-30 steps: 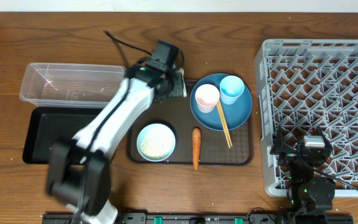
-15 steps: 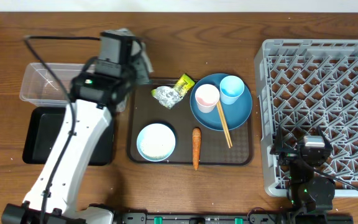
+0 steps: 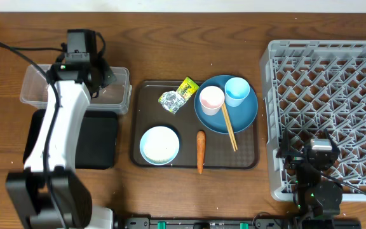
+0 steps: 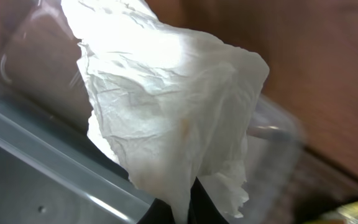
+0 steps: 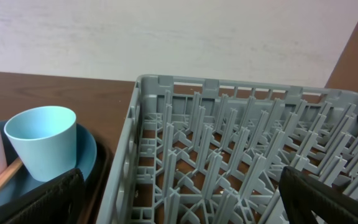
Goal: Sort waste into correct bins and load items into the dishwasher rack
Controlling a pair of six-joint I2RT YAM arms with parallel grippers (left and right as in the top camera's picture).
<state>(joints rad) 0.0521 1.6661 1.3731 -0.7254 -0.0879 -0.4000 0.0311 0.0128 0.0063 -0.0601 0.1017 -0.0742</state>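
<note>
My left gripper (image 3: 103, 77) hangs over the clear tub (image 3: 35, 84), shut on a crumpled white paper (image 4: 166, 106). That paper fills the left wrist view, pinched between the fingertips of the left gripper (image 4: 180, 208), with the tub's rim (image 4: 48, 158) below it. The wrapper with yellow-green print (image 3: 178, 97), the bowl of rice (image 3: 159, 145) and the carrot (image 3: 200, 151) lie on the brown tray (image 3: 246, 162). The blue plate (image 3: 243, 114) carries a pinkish cup (image 3: 211, 100), a light-blue cup (image 3: 237, 91) and chopsticks (image 3: 229, 127). My right gripper (image 5: 182, 199) stands open over the rack (image 5: 241, 143).
The black tray bin (image 3: 100, 143) lies just in front of the clear tub, partly under my left arm. The rack (image 3: 335, 70) fills the right side of the table. My right arm sits at the rack's near left corner.
My left arm has swung left from the brown tray to above the clear tub, carrying the white paper. The printed wrapper is now uncovered. The right arm has not moved.
</note>
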